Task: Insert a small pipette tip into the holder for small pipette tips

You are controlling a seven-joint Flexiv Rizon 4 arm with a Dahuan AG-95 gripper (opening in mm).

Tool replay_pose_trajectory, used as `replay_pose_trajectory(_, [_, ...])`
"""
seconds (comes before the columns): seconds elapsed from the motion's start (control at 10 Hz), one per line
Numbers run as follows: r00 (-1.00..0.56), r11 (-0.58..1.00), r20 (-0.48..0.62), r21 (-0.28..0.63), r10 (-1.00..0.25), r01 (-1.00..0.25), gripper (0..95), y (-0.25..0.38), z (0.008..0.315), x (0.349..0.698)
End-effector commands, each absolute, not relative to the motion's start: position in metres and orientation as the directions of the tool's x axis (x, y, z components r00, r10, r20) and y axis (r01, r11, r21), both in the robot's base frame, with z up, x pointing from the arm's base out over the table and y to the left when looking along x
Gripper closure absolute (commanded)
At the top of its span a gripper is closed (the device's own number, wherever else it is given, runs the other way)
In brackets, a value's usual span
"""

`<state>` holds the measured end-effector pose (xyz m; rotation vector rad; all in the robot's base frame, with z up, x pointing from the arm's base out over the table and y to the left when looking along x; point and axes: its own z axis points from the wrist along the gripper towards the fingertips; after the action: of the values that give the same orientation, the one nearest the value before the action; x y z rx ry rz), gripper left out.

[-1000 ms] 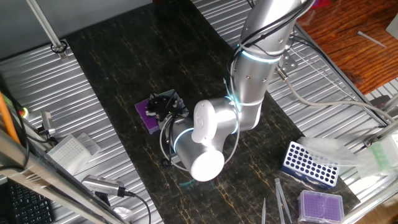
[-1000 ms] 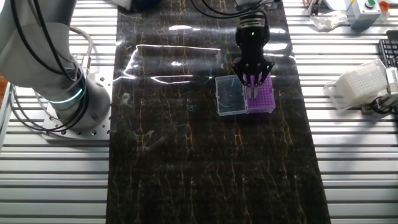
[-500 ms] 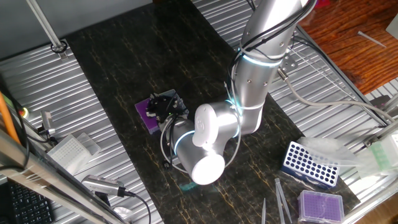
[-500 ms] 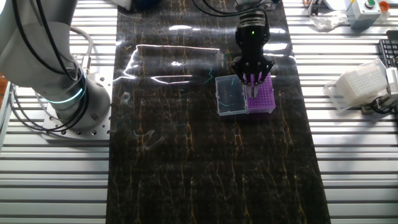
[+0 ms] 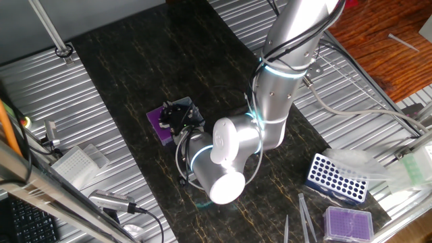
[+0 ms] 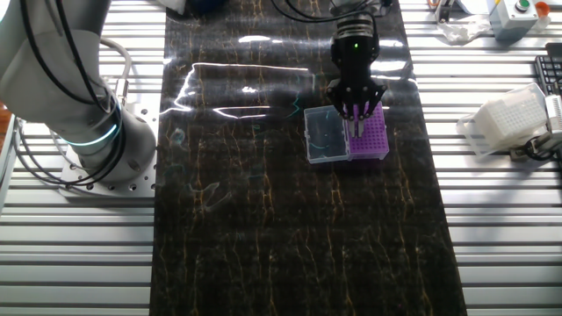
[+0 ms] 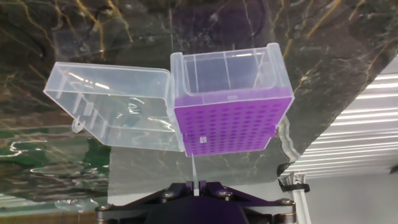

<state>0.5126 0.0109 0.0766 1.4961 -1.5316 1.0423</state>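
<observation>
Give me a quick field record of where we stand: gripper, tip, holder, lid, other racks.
gripper: above the holder's purple grid, tilted far over; shut on the tip
tip: thin clear tip held between the fingers, its end at the near edge of the grid
holder: purple grid top, on the dark mat
lid: clear, swung open flat beside the holder, still joined to it
other racks: blue rack and paler purple box off to the side, untouched
insertion: cannot tell whether the tip is in a hole
</observation>
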Motion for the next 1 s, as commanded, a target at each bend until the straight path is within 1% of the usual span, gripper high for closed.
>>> replay_pose_trajectory(0.1, [-0.042, -0.009, 0.923, -0.05, -0.383, -0.999, 95.0, 0.0132, 0.0752, 0.5138])
replay_pose_trajectory(1.0, [-0.029, -0.012, 0.93, -0.036, -0.366, -0.999, 95.0, 0.0144, 0.0711, 0.5135])
